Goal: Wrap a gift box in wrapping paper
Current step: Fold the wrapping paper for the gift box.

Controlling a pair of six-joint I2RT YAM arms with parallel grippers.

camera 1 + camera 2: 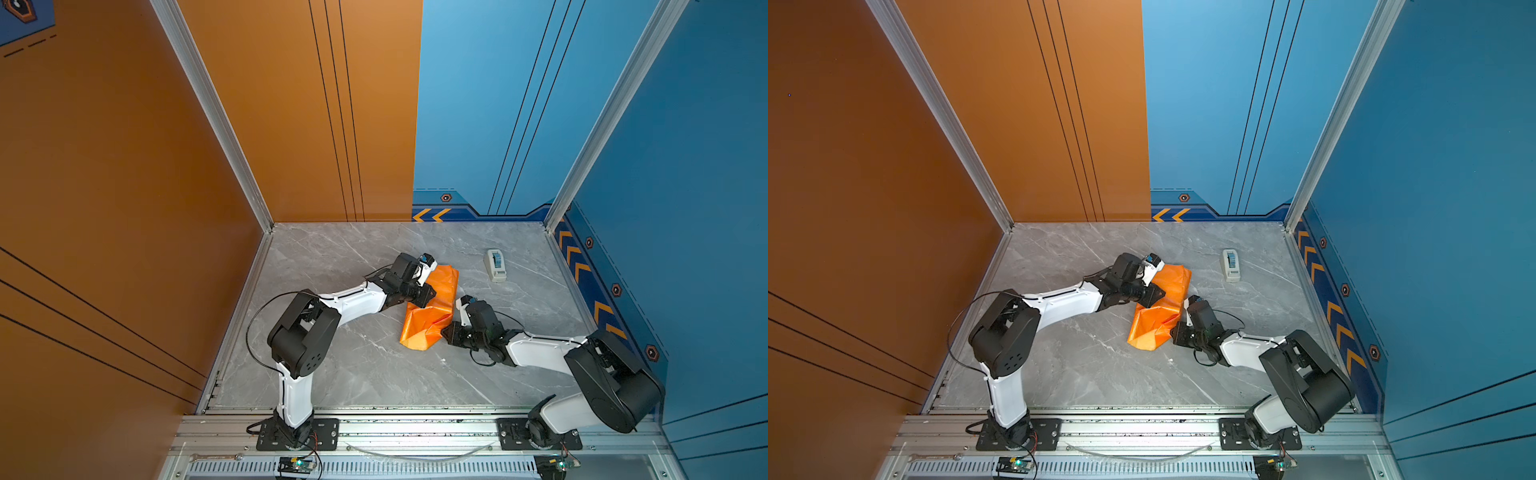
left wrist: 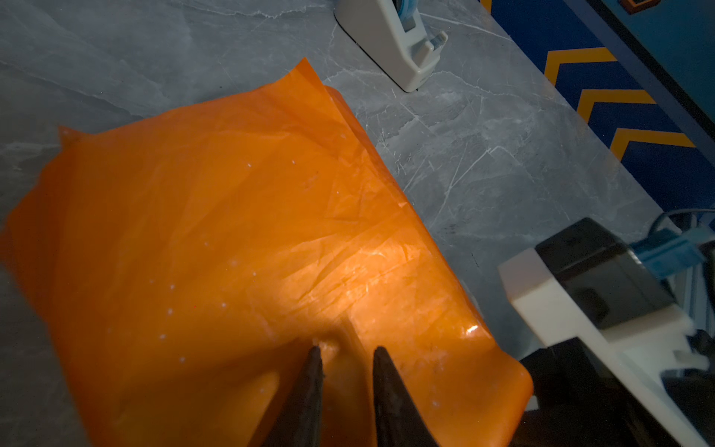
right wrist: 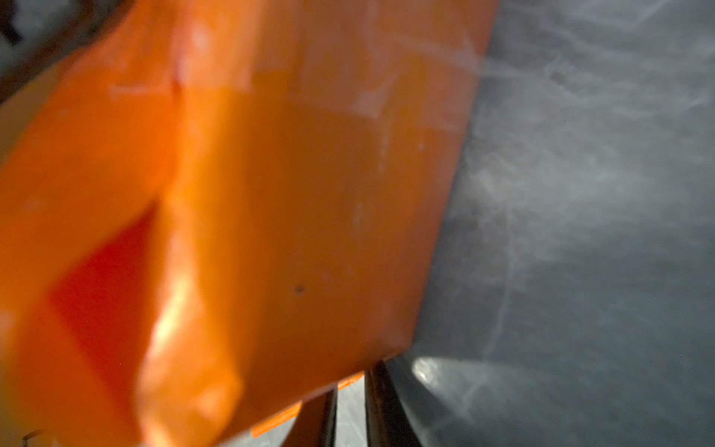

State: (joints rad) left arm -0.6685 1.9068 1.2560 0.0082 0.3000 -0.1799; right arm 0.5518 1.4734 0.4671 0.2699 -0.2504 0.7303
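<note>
**Orange sheet folded at mid-table, one gripper on each side**

Left arm (image 1: 349,301), white and black, reaches in over the grey marble-patterned tabletop (image 1: 353,365). Left gripper (image 2: 347,350): the wrist view shows two dark fingers (image 2: 309,394) set a narrow gap apart, tips down on the paper's top face. Orange shows in the gap. Cannot tell whether a fold is nipped between them.

Wrapping paper (image 1: 438,299): a large creased sheet, glossy orange face outward. In both top views it lies on the tabletop near the middle, folded into a long bundle. The left gripper sits over the far end and the right gripper is against the near end. The layers gape at the near end, showing a darker orange pocket.

Right gripper (image 3: 354,383): jaws slightly parted, with bare tabletop visible between them. The paper's edge overlaps one fingertip. The view is blurred, and no clamping shows. Right arm (image 1: 536,349) lies low over the table.

A small white tape dispenser with a blue roll (image 1: 495,264) stands beyond and to the right of the paper, clearly apart from it.
</note>
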